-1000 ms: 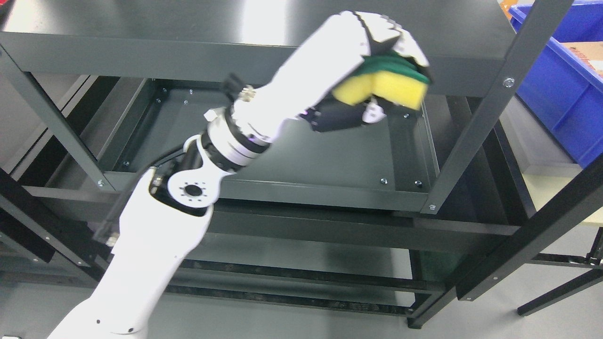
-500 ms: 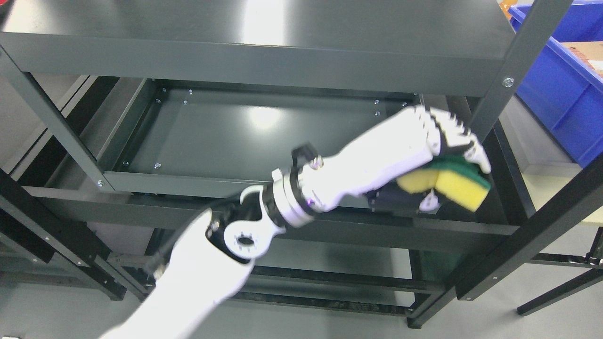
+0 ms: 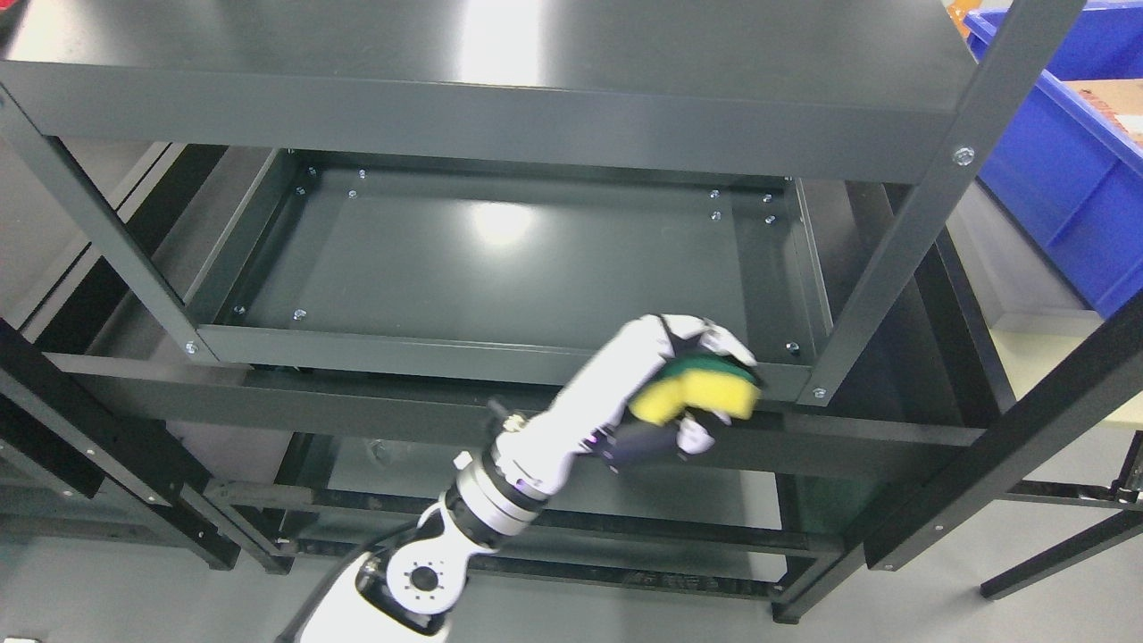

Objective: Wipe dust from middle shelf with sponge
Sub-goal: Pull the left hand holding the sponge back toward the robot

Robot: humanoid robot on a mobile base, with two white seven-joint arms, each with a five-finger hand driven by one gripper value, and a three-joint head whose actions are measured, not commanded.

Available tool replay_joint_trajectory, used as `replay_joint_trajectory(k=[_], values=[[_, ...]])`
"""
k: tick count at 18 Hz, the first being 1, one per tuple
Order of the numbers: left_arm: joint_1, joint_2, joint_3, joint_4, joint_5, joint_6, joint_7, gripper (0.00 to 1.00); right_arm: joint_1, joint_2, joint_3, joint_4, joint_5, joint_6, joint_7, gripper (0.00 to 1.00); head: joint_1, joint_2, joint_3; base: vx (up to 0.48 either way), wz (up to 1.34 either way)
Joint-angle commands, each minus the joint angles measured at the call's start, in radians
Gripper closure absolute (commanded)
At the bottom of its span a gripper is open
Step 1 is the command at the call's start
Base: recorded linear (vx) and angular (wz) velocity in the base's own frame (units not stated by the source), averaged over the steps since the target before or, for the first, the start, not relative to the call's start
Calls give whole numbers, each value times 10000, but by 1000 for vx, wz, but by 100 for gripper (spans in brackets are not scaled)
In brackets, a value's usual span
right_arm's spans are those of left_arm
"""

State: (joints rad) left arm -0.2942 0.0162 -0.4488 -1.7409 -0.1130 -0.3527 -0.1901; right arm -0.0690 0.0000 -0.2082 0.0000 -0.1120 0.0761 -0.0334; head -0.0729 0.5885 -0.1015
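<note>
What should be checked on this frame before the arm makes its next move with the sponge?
1. Sponge held: ok. The left hand has its fingers curled over the yellow and green sponge.
2. Sponge on the middle shelf surface: not ok. It hangs at the shelf's front rail, near its right end, not on the panel.
3. Shelf free of obstacles: ok. Nothing lies on the panel.
4. Clearance to the right front post: cannot tell, one view only.
5. Dust left on the panel: cannot tell, only glare shows.
6. Right hand: not in view.
</note>
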Motion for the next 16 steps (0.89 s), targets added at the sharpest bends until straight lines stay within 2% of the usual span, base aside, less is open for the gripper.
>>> replay_joint_trajectory(k=[1,4,16], values=[[825,13,5216,-278,1404,1941,45,100,0,-175,11,-175,0,6,-34,0,0,0,0,0,0],[840,13,6219,-294,1926,2544,30,100,0,-175,11,-175,0,6,-34,0,0,0,0,0,0],[1315,13,6206,-324,2357,2453,-32,100,0,-175,-4,-175,0,6,-34,0,0,0,0,0,0]])
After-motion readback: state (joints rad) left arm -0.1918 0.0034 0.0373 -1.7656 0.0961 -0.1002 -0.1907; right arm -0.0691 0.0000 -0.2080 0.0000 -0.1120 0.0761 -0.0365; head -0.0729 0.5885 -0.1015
